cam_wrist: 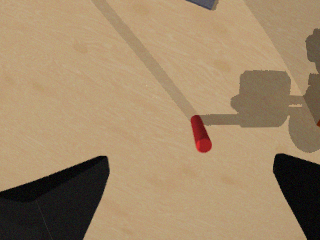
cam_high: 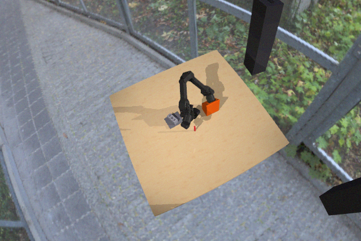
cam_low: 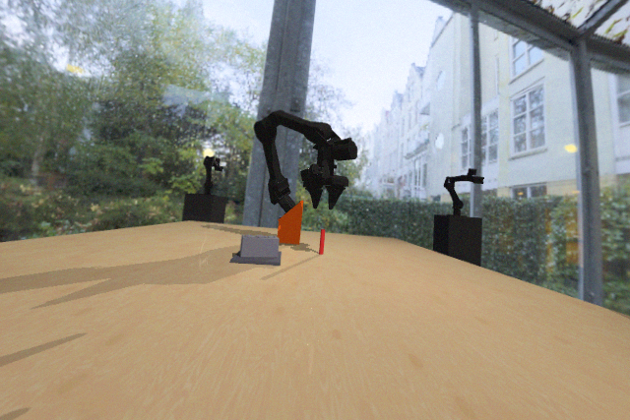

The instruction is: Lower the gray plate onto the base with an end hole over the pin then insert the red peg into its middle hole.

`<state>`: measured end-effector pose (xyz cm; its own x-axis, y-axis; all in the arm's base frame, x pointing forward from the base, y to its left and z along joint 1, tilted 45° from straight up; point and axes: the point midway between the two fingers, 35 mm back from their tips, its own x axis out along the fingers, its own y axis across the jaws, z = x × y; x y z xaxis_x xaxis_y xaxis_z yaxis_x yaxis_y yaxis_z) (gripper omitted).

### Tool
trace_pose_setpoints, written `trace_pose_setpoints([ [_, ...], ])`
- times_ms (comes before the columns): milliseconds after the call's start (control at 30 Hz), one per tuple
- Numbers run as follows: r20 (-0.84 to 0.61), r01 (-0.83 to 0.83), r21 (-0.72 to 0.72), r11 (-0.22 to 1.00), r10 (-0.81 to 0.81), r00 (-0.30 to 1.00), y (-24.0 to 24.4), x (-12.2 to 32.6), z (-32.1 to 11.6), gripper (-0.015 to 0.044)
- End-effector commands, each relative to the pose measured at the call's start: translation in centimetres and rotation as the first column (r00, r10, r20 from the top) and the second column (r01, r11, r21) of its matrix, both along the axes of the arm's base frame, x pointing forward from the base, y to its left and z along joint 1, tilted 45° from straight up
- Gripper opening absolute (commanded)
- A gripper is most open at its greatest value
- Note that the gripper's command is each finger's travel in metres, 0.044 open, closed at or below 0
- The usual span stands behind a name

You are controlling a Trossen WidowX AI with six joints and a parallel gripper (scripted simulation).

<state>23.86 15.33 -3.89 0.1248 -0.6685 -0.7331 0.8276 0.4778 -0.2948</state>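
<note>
The gray plate (cam_high: 173, 118) sits on top of the gray base (cam_low: 257, 261) (cam_wrist: 204, 3). It looks level in the exterior view, with its row of holes facing up in the top view. The pin cannot be told apart from the plate. The red peg (cam_high: 194, 128) (cam_low: 321, 241) (cam_wrist: 200, 132) stands upright on the table, to the right of the base in the exterior view. My gripper (cam_low: 324, 208) (cam_wrist: 192, 164) is open and empty, above the peg. In the wrist view the peg shows between the two fingers, somewhat beyond the line of their tips.
The orange block (cam_high: 211, 107) (cam_low: 290, 226) under the arm's own mount stands behind the peg in the exterior view. The wooden table (cam_high: 203, 159) (cam_low: 331, 333) carries everything. Dark pedestals with other arms stand beyond its edges.
</note>
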Motion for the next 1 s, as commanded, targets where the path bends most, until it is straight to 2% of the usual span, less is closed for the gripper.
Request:
trace_pose_setpoints([
  [0,-0.01,0.002,-0.016,1.0,-0.002,1.0,0.2,-2.4,-1.5,0.044],
  [467,-0.009,0.002,-0.018,1.0,-0.002,1.0,-3.0,-1.8,-4.5,0.044],
  [967,-0.009,0.002,-0.018,1.0,-0.002,1.0,-4.3,-1.4,-6.0,0.044],
])
